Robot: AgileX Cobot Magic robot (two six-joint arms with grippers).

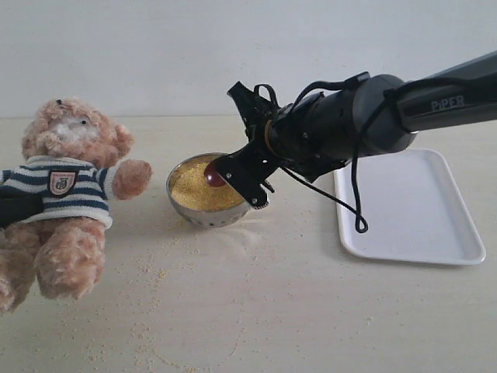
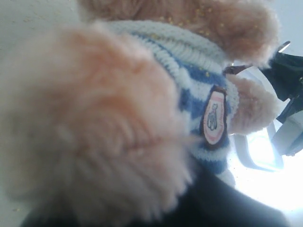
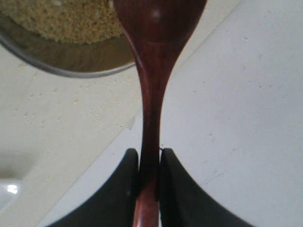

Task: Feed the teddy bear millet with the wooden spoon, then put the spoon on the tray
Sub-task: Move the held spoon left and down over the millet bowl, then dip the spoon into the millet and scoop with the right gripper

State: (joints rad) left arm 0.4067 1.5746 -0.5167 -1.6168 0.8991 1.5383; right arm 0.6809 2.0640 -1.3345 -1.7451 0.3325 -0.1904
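While tight on the wooden spoon (image 3: 150, 94) over the millet (image 1: 194, 193), right gripper (image 3: 149, 161), arm (image 1: 448, 102) lettered "PiPER"; left gripper (image 1: 15, 208) unclear.

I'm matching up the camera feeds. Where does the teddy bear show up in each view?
Exterior view: teddy bear at the left edge, beside the metal bowl.
Left wrist view: teddy bear fills most of the picture, fur and striped sweater up close.
Right wrist view: not in it.
Shared landmark: the shield badge on its sweater, in the exterior and left wrist views.
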